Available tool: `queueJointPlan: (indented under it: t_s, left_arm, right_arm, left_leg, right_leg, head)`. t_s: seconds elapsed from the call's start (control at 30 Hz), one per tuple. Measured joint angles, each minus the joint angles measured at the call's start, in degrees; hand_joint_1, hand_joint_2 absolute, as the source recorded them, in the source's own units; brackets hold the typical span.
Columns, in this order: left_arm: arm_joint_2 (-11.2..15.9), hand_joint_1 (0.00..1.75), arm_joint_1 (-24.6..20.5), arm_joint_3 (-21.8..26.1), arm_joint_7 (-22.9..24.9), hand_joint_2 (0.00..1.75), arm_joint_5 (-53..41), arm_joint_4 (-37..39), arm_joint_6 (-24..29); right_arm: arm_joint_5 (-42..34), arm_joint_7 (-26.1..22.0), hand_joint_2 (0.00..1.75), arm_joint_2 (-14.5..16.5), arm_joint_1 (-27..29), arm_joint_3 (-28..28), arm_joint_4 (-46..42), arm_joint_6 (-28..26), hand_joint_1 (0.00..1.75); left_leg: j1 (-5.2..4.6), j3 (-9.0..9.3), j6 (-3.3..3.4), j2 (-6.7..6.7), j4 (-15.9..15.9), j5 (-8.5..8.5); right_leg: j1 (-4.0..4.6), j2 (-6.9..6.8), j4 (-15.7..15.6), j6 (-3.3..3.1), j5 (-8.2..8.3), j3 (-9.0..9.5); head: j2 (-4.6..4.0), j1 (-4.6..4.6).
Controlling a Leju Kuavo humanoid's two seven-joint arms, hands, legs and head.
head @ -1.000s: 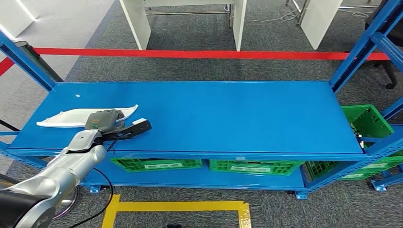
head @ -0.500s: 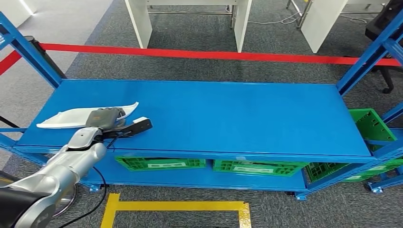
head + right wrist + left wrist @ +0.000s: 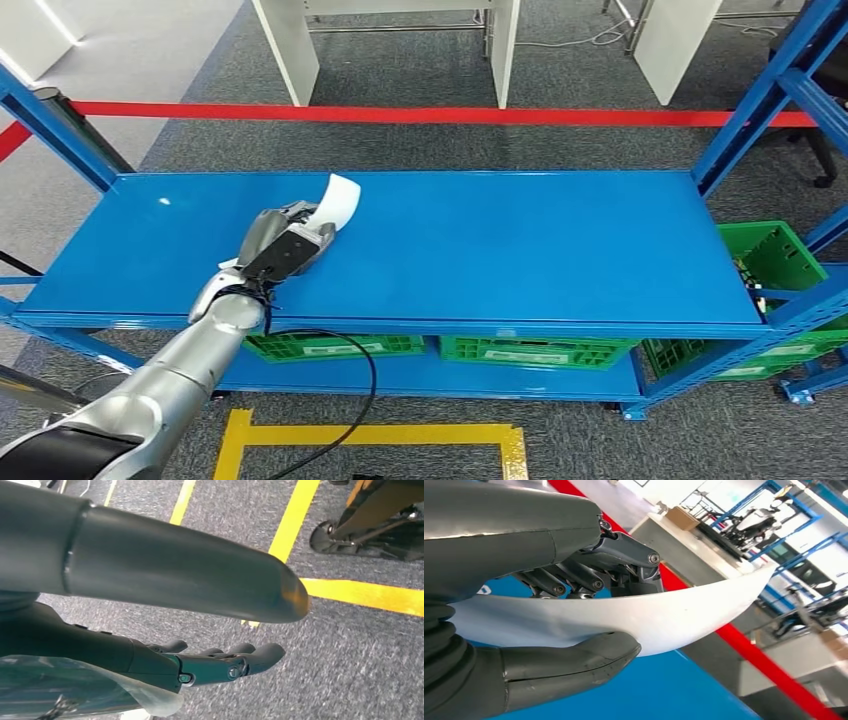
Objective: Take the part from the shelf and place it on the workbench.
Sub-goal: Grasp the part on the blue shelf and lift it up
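In the head view, you see the left hand [image 3: 283, 245] at the centre left of the frame, now holding the white part [image 3: 340, 200] with its end tipped up above the blue shelf [image 3: 520, 250]. One second ago the part was lying flat at the far left of the shelf under the hand, so it has been lifted and carried toward the middle; I judge that the pick is done and the carrying to the desk is what remains. In the left wrist view, the thumb [image 3: 574, 660] and the dark fingers [image 3: 624, 560] pinch the white part [image 3: 674, 615] between them. In the right wrist view, the right hand [image 3: 220, 662] hangs above the grey floor [image 3: 350, 650], fingers spread and holding nothing.
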Motion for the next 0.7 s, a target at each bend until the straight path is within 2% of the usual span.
queueJointPlan:
  t_s: [0.03,0.1,0.13,0.17,0.2,0.27,0.33,0.4,0.47,0.5,0.53,0.57,0.6,0.63,0.67,0.7]
  left_arm:
    - [-0.3,1.75,0.8,-0.2,-0.5,1.75,1.4,-1.6,-0.1]
    - [-0.7,1.75,2.5,-0.6,-1.4,1.75,4.2,-5.4,0.0]
    - [-1.0,1.75,3.3,-0.9,-1.6,1.75,5.4,-7.6,0.1]
    - [-1.2,1.75,4.1,-1.2,-1.7,1.75,6.2,-9.6,0.2]
    - [-1.4,1.75,4.8,-1.5,-1.7,1.75,6.9,-11.6,0.4]
    - [-1.8,1.75,6.1,-2.0,-1.7,1.75,7.9,-14.5,0.8]
    - [-2.1,1.75,7.3,-2.3,-1.7,1.75,8.4,-17.2,1.1]
    - [-2.4,1.75,8.0,-2.7,-1.8,1.75,9.1,-19.7,1.8]
    - [-2.8,1.75,9.0,-3.0,-2.2,1.75,10.0,-21.7,3.2]
    - [-2.9,1.75,9.7,-3.1,-2.4,1.75,10.3,-22.9,4.3]
    - [-3.1,1.75,10.4,-3.3,-2.5,1.75,10.3,-24.1,5.4]
    - [-3.2,1.75,11.0,-3.4,-2.5,1.75,9.9,-25.3,6.5]
    - [-3.3,1.75,11.4,-3.6,-2.5,1.75,9.3,-26.3,7.8]
    - [-3.4,1.75,11.7,-3.7,-2.5,1.75,8.7,-27.2,9.1]
    - [-3.5,1.75,12.0,-3.7,-2.6,1.75,8.2,-28.1,10.6]
    - [-3.7,1.75,12.4,-3.8,-2.6,1.75,7.8,-28.9,12.2]
  right_arm:
    - [0.0,0.1,0.00,0.0,0.0,0.0,0.0,0.0,0.00]
    - [0.2,0.1,0.00,0.0,0.0,-0.1,0.0,0.0,0.00]
    - [0.3,0.2,0.00,0.1,0.0,-0.2,0.0,0.0,0.00]
    - [0.4,0.2,0.00,0.1,0.0,-0.2,0.0,0.0,0.00]
    - [0.5,0.2,0.00,0.1,0.0,-0.3,0.0,-0.1,0.00]
    - [0.7,0.2,0.00,0.2,-0.1,-0.4,0.0,-0.1,0.00]
    - [0.8,0.2,0.00,0.2,0.0,-0.4,0.0,-0.1,0.00]
    - [0.9,0.2,0.00,0.2,0.0,-0.5,0.0,-0.1,0.00]
    - [1.0,0.2,0.00,0.2,0.0,-0.5,0.0,-0.1,0.00]
    - [1.0,0.2,0.00,0.2,0.0,-0.5,0.0,-0.2,0.00]
    - [1.0,0.2,0.00,0.2,0.1,-0.6,0.0,-0.2,0.00]
    - [1.0,0.2,0.00,0.2,0.1,-0.7,0.0,-0.3,0.00]
    - [1.1,0.2,0.00,0.2,0.0,-0.8,0.0,-0.3,0.00]
    - [1.1,0.2,0.00,0.2,0.0,-0.9,0.0,-0.4,0.00]
    - [1.1,0.2,0.00,0.2,-0.1,-0.9,0.0,-0.4,0.00]
    - [1.1,0.2,0.00,0.3,-0.2,-0.9,0.0,-0.4,0.00]
  left_leg:
    - [-0.03,0.28,0.22,0.00,-0.8,1.13]
    - [-0.26,3.32,1.12,-0.01,-7.8,5.25]
    - [-0.45,5.05,1.64,0.01,-11.5,6.78]
    - [-0.65,6.30,2.02,0.02,-14.3,7.53]
    - [-0.83,6.91,2.25,0.03,-15.7,7.64]
    - [-0.91,7.09,2.37,0.04,-16.5,7.41]
    - [-0.63,7.47,2.61,0.15,-17.3,7.77]
    - [-0.37,7.80,2.95,0.27,-17.9,8.10]
    - [-0.39,7.76,3.15,0.31,-17.9,8.10]
    - [-0.41,7.77,3.17,0.33,-17.9,8.08]
    - [-0.39,7.79,3.14,0.34,-17.8,8.04]
    - [-0.35,7.80,3.05,0.32,-17.7,7.97]
    - [-0.29,7.80,2.86,0.28,-17.5,7.84]
    - [-0.37,7.69,2.56,0.23,-17.2,7.63]
    - [-0.44,7.54,2.23,0.18,-16.9,7.45]
    - [-0.54,7.38,1.92,0.15,-16.6,7.33]
  right_leg:
    - [0.10,0.08,0.0,-0.01,-0.02,0.06]
    - [0.28,0.17,0.0,0.02,-0.09,0.25]
    - [0.43,0.18,0.0,0.13,-0.17,0.27]
    - [0.49,0.14,0.0,0.30,-0.20,0.20]
    - [0.50,0.12,0.0,0.55,-0.20,0.09]
    - [0.46,0.05,-0.2,1.19,-0.10,-0.03]
    - [0.46,0.00,0.6,1.80,-0.88,-0.59]
    - [0.43,-0.04,5.3,2.21,-3.60,-2.98]
    - [0.33,-0.06,12.6,2.56,-6.56,-6.57]
    - [0.29,-0.08,14.7,2.72,-6.90,-7.71]
    - [0.25,-0.11,14.8,2.84,-6.16,-7.86]
    - [0.21,-0.14,12.6,2.89,-4.44,-6.89]
    - [0.14,-0.20,8.8,2.93,-2.33,-5.08]
    - [0.15,-0.24,5.0,2.90,-0.91,-3.03]
    - [0.15,-0.21,2.1,2.66,-0.05,-1.49]
    - [0.20,-0.16,0.4,2.38,0.15,-0.58]
  head:
    - [0.00,-0.03]
    - [0.00,-0.06]
    - [0.00,-0.05]
    - [0.00,-0.05]
    - [0.00,-0.03]
    - [0.00,-0.06]
    - [0.00,-0.02]
    - [0.00,0.12]
    - [0.00,0.16]
    - [0.00,0.15]
    - [0.00,0.16]
    - [0.00,0.18]
    - [0.00,0.18]
    - [0.00,0.22]
    - [0.00,0.20]
    - [0.00,0.19]
